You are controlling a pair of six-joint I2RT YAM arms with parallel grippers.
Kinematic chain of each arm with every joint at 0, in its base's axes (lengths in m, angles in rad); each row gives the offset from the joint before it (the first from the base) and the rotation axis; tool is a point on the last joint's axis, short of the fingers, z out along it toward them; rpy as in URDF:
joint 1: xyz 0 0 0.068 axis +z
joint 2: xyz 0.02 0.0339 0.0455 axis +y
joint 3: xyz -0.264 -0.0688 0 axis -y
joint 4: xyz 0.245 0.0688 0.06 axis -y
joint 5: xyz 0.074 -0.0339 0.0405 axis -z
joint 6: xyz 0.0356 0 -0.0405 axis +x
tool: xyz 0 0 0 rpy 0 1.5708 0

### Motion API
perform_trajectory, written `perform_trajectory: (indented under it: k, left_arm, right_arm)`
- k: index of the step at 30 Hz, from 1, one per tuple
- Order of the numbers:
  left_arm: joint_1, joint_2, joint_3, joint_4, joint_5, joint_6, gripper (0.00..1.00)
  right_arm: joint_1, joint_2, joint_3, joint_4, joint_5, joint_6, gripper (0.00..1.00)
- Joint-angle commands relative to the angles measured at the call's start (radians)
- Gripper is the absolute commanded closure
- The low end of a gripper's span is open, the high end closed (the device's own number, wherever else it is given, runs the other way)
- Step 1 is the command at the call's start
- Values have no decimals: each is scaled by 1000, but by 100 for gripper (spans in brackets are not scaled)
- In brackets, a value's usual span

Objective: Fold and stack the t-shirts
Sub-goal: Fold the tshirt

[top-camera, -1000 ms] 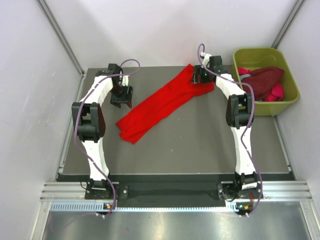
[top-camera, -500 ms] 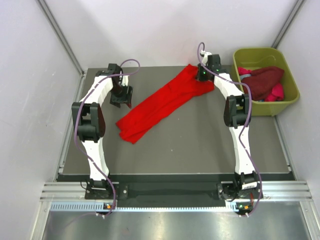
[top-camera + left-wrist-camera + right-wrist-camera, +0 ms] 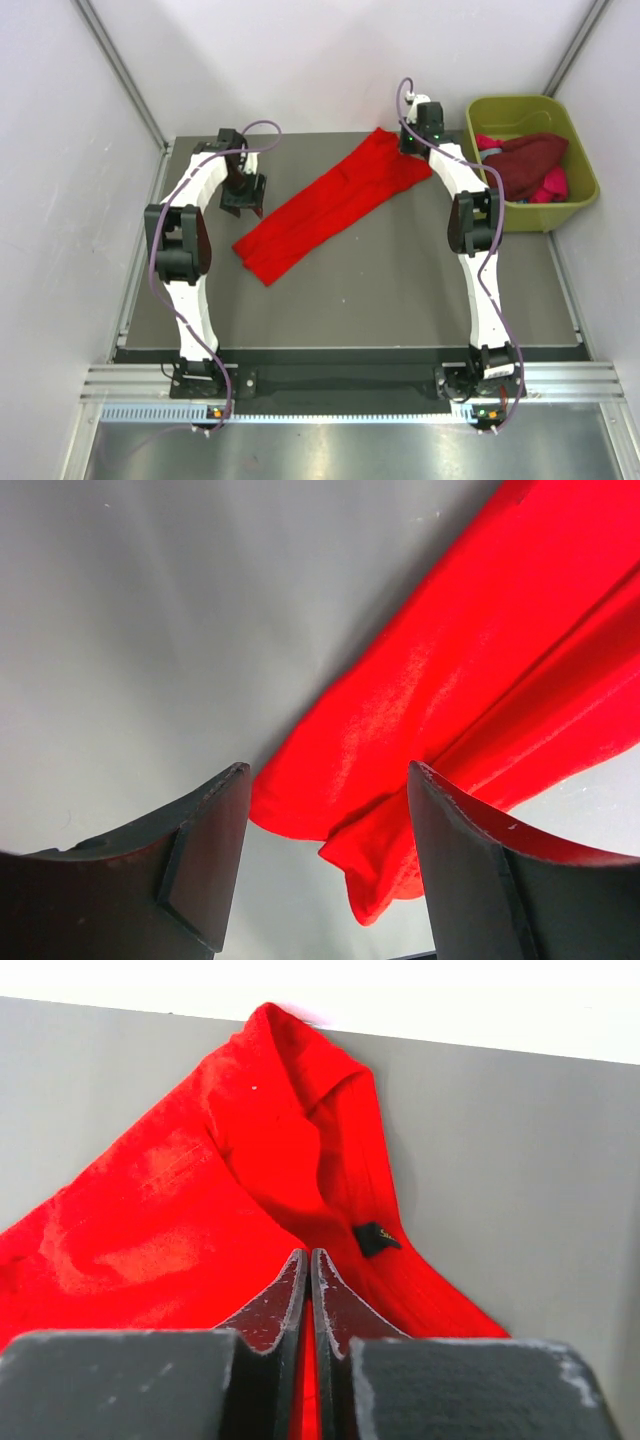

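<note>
Since a second ago the right gripper (image 3: 308, 1256) has snapped together and pulled back toward the far edge of the desk (image 3: 400, 280). The bunched far end of the bright red t-shirt (image 3: 330, 205) has flattened out with it.

That shirt lies as a long diagonal strip across the desk, already folded lengthwise. Its near end sits just under the left gripper (image 3: 327, 772), which hovers with its fingers apart and nothing in them. The right gripper's fingers look pinched on cloth near the collar.

My worry is that the pinch looks thin. If it only caught one layer, pulling could slip off or drag the whole strip sideways instead of spreading it.

The right wrist view shows the collar and a little dark label (image 3: 375, 1238), which the overhead view can't resolve. Only the overhead view shows the green tub (image 3: 580, 200) off to the right, with the maroon and pink shirts (image 3: 525, 160) waiting in it.
</note>
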Motion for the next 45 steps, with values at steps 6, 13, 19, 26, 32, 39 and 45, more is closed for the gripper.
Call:
perform_trajectory:
  k: [6,13,19,26,32,39,45]
  left_arm:
    - [-7,-27,2,7,-38,2,30]
    - [20,-43,-13,-20,-49,38,27]
    - [27,11,1,-112,-18,54,29]
    - [28,35,33,-123,17,56,33]
    - [28,23,-10,-116,-27,57,33]
    - [31,72,-9,-114,-65,61,31]
    - [31,144,34,-119,-67,64,32]
  right_arm:
    - [-4,-30,7,24,71,-33,38]
    - [-4,-251,-183,-22,56,-11,22]
    - [-4,-338,-324,-53,-142,92,24]
    - [22,-262,-357,-54,-187,140,25]
    - [29,-199,-332,-50,-173,172,26]
    - [20,-180,-346,-57,-179,232,26]
    - [20,-179,-365,-54,-193,249,26]
